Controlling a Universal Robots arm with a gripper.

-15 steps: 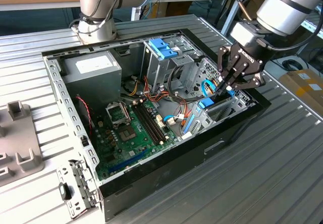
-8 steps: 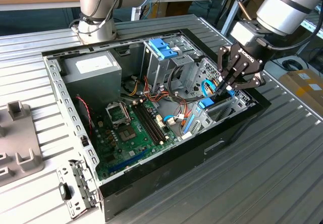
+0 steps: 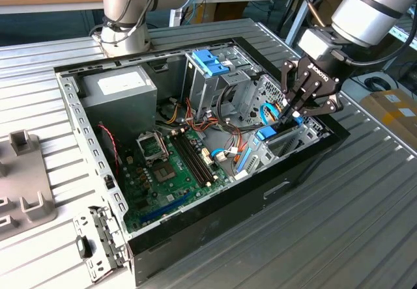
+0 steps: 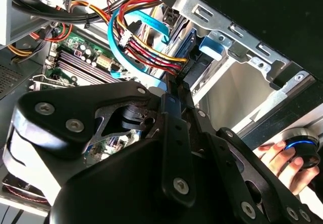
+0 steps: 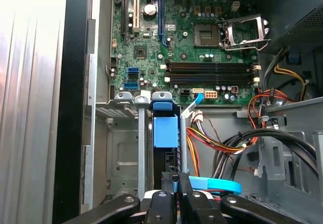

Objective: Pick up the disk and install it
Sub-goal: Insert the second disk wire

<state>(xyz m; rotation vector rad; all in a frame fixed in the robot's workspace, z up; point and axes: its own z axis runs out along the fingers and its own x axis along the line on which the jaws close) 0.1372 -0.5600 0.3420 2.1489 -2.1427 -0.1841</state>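
The disk (image 3: 267,133) stands on edge in a metal bay at the case's front corner on the exterior view's right, its light-blue carrier end showing. In both wrist views that blue carrier (image 5: 165,128) (image 4: 212,47) sits between the bay's metal walls. My gripper (image 3: 292,116) holds the disk, inside the case. Its black fingers (image 5: 174,183) are nearly closed, tips (image 4: 174,90) right at the disk's edge, with the edge held between them.
The open computer case (image 3: 78,116) lies on a ribbed metal table. It holds a motherboard (image 3: 172,165), a grey power supply (image 3: 120,84), an upright drive cage with a blue handle (image 3: 212,61) and coloured cable bundles (image 5: 222,143). A hand (image 4: 277,156) rests on a round device beside the case.
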